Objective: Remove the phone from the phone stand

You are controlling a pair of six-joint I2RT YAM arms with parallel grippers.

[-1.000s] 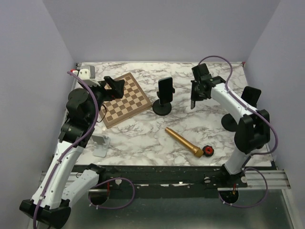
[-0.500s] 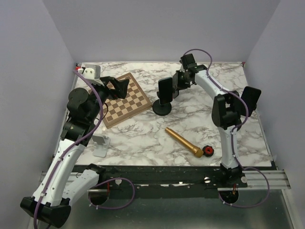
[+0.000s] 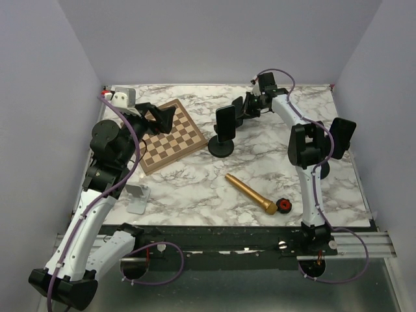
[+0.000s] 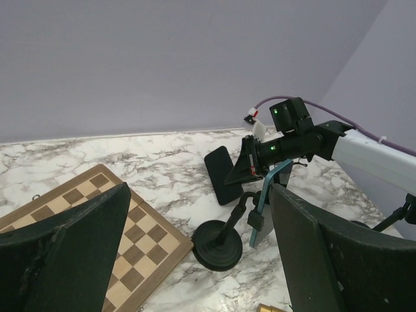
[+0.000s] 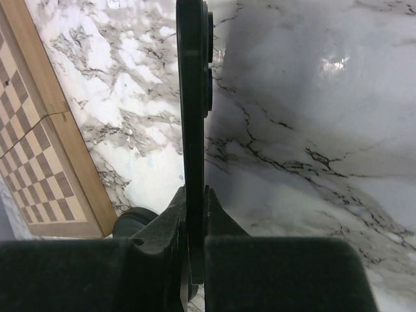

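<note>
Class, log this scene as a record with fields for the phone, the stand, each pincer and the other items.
phone: upright behind the stand, edge held by right pincer
stand: round base beside chessboard
right pincer: shut on phone
left pincer: open, above chessboard
others: gold cylinder, red knob

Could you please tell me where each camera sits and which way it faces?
Top external: above and behind the robot, looking down on the marble table; left arm and right arm show.
Left wrist: faces across the chessboard to the phone behind its stand; the open left gripper frames it.
Right wrist: looks along the phone's edge, gripped in the right gripper.
Shared: phone and chessboard appear in all three.
</note>
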